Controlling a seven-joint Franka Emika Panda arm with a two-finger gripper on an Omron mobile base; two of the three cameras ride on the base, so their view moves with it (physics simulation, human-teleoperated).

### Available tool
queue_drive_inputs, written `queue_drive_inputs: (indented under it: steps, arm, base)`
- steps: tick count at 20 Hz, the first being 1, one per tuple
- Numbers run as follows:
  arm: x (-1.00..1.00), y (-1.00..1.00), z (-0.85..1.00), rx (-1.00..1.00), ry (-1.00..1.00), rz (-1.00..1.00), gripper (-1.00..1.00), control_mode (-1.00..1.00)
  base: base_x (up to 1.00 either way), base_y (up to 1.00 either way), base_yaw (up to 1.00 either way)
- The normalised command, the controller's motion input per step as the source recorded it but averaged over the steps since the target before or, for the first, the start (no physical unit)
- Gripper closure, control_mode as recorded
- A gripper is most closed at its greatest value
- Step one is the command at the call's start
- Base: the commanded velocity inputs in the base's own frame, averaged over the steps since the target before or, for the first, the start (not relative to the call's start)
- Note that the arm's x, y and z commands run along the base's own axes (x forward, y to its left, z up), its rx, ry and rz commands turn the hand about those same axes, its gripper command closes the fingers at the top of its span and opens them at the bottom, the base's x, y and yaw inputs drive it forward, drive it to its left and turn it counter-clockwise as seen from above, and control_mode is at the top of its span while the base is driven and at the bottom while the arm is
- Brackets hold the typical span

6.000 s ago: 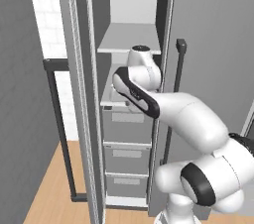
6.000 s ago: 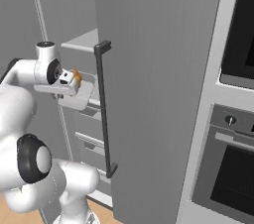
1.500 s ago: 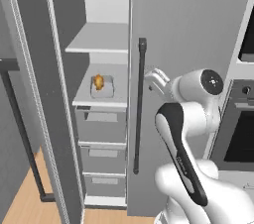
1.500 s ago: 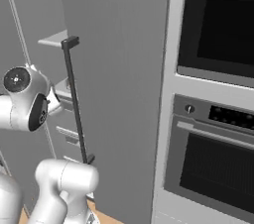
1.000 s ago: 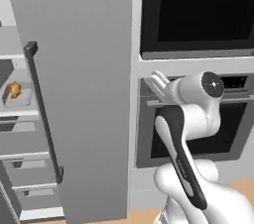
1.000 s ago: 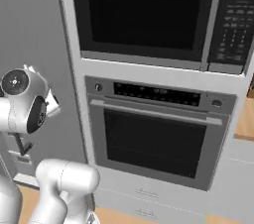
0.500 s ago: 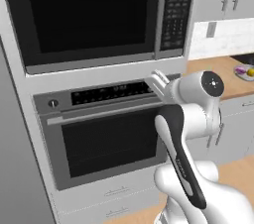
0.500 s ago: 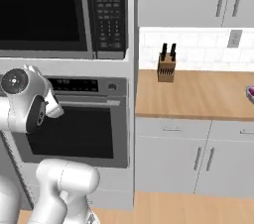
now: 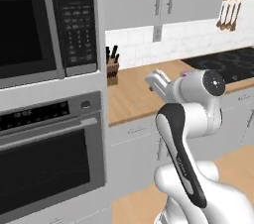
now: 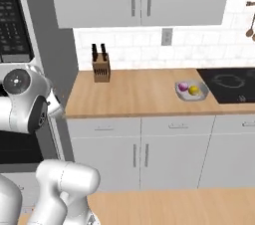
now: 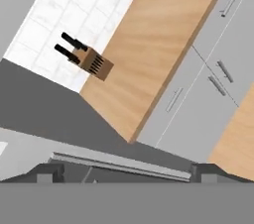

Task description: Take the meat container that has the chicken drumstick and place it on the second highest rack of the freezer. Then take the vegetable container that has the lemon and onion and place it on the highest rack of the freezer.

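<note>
Swung well to the right since the frames of a moment ago, both base cameras have left the freezer behind and look at a wooden counter (image 10: 139, 92) running across the middle of the right base view. On it, toward the right of that view, sits the vegetable container (image 10: 191, 91), a shallow grey tray with a purple onion (image 10: 183, 86) on its left and a yellow lemon (image 10: 194, 89) just beside it. A knife block (image 10: 101, 69) stands at the back of the counter, centre left, well apart from the container. A black cooktop (image 10: 230, 85) lies just right of the container. In the left base view a microwave (image 9: 44, 22) fills the upper left, above an oven (image 9: 49, 153). The gripper (image 9: 158, 83) juts left from the arm near the centre of the left base view; whether its jaws are apart or together cannot be told.
</note>
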Motion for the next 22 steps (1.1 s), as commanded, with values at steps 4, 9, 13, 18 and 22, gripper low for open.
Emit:
queue_drive_inputs:
  steps: [4,9,13,18,22]
  arm:
    - [0.0,0.0,0.0,0.0,0.0,0.0,-1.0,1.0]
    - [0.0,0.0,0.0,0.0,0.0,0.0,-1.0,1.0]
    - [0.0,0.0,0.0,0.0,0.0,0.0,-1.0,1.0]
    - [0.0,0.0,0.0,0.0,0.0,0.0,-1.0,1.0]
    - [0.21,-0.5,-0.2,0.1,0.07,-0.01,-1.0,-1.0]
  base:
    - [0.93,-0.87,-0.09]
    - [0.91,-0.79,0.05]
    - [0.86,-0.69,0.18]
    - [0.3,-0.42,0.21]
    - [0.0,-0.31,0.04]
